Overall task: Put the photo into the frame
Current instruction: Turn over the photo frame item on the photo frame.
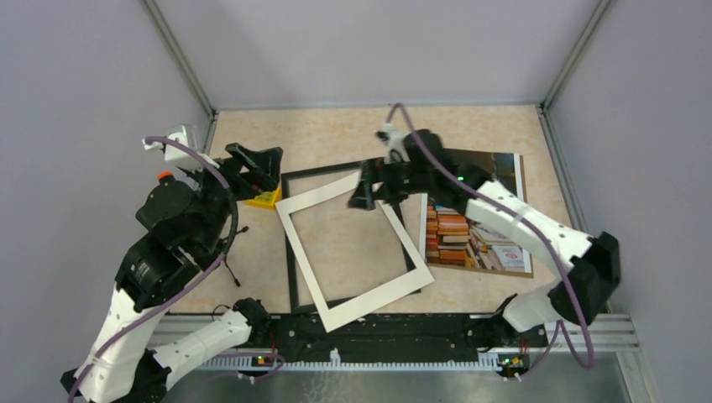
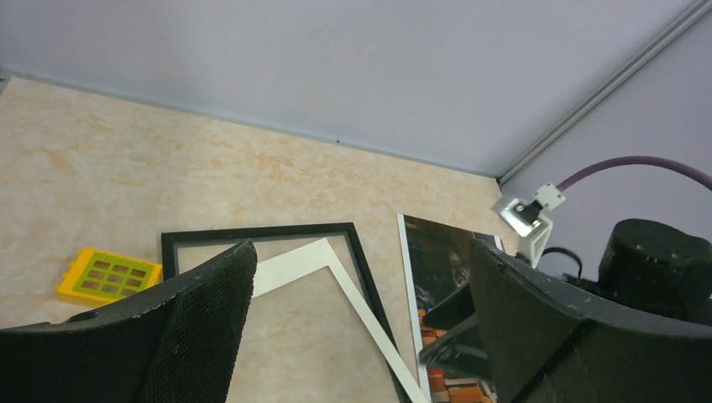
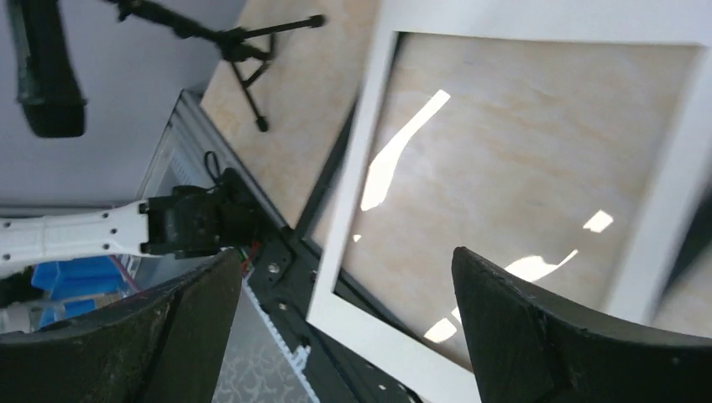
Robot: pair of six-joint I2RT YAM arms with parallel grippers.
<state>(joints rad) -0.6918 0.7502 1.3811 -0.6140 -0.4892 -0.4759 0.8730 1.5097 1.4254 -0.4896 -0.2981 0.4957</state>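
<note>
Right fingers [image 3: 546, 336]: spread wide apart and empty, poised above the far right corner of a white mat [image 3: 357, 168]. The bare worktop [image 1: 336, 126] shows through the mat's open centre in the gap between the fingers. The mat [image 1: 369, 304] lies flat but askew across the frame [image 1: 290, 252], a thin black rectangle on the worktop. Its near corner passes over the frame's near edge, and its right corner reaches the edge of the photo [image 1: 483, 243]. The photo lies flat and face up behind the right fingers, under that arm's wrist and forearm and just beside the frame's right side. It is outside the frame and held by neither arm. A stack of books and a white border along the right edge can be made out, while the dark far part of the print is hidden by the arm. Left fingers [image 2: 201, 319]: also spread wide apart with nothing between them, raised over the worktop off the frame's far left corner. In the wrist view, the frame's far edge [image 2: 252, 231], a corner of the mat [image 2: 294, 264] and the photo's far left corner [image 2: 437, 252] lie beyond the fingertips. A small yellow grid-like piece [image 2: 109, 275] lies on the worktop outside the left-hand finger, near the frame's far left corner [image 1: 264, 199]. A small black tripod [image 3: 239, 46] stands on the worktop beside the frame's left side.
</note>
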